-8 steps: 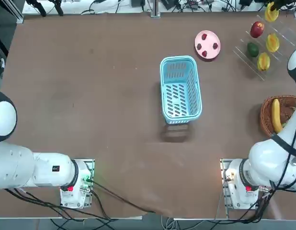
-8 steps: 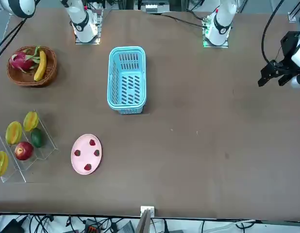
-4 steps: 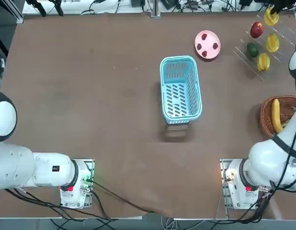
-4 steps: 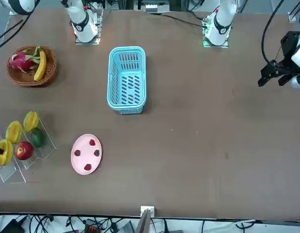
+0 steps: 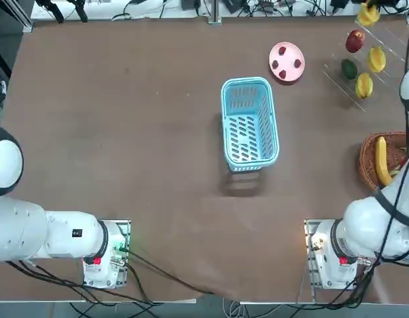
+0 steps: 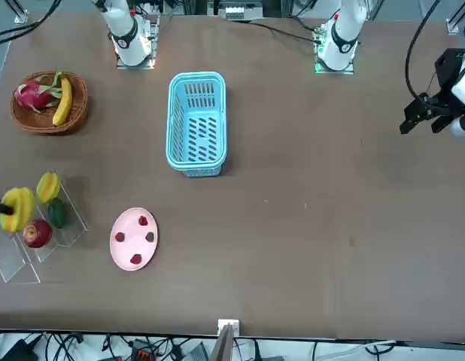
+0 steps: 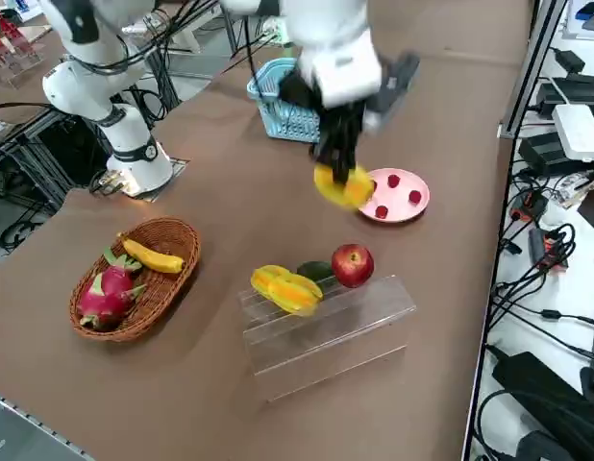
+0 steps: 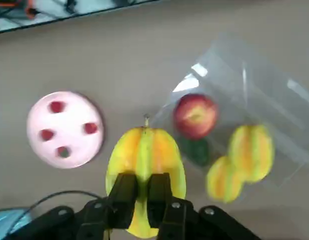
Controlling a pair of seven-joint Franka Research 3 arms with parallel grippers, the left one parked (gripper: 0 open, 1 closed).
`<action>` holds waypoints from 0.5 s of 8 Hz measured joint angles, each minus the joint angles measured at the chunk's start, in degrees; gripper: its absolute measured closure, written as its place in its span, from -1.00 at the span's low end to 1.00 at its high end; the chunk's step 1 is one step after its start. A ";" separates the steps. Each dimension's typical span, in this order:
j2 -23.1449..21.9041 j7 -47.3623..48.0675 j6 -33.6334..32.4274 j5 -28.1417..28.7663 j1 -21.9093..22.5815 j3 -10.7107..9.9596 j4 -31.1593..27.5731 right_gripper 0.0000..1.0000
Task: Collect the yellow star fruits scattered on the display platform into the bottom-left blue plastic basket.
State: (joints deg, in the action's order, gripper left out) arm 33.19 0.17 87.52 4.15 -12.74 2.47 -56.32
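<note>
The brown surface point(image 6: 308, 226) spreads wide under the right gripper point(image 8: 142, 192), which hangs above it, clamped on one yellow star fruit point(image 8: 144, 160) lifted clear of the clear rack point(image 7: 326, 331). The blue basket point(image 6: 196, 124) sits well away from the gripper toward the middle of the surface, nothing lying between them. Below and just beside the gripper, the rack holds two more star fruits point(image 7: 287, 286), a green fruit point(image 7: 314, 271) and a red apple point(image 7: 353, 264). A wicker basket point(image 7: 134, 279) with a banana point(image 7: 153, 257) and a pink fruit point(image 7: 105, 298) stands farther off. A pink plate point(image 7: 393, 195) with small red berries lies near the gripper's other side.
</note>
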 joint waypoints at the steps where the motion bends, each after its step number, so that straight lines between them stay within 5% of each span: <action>1: -2.48 6.12 -3.83 -0.11 3.71 0.15 -0.99 0.67; 4: -13.24 22.09 -5.90 0.99 14.44 0.84 -14.19 0.67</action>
State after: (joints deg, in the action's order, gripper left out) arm 19.94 22.26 81.61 5.15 1.70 3.31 -70.50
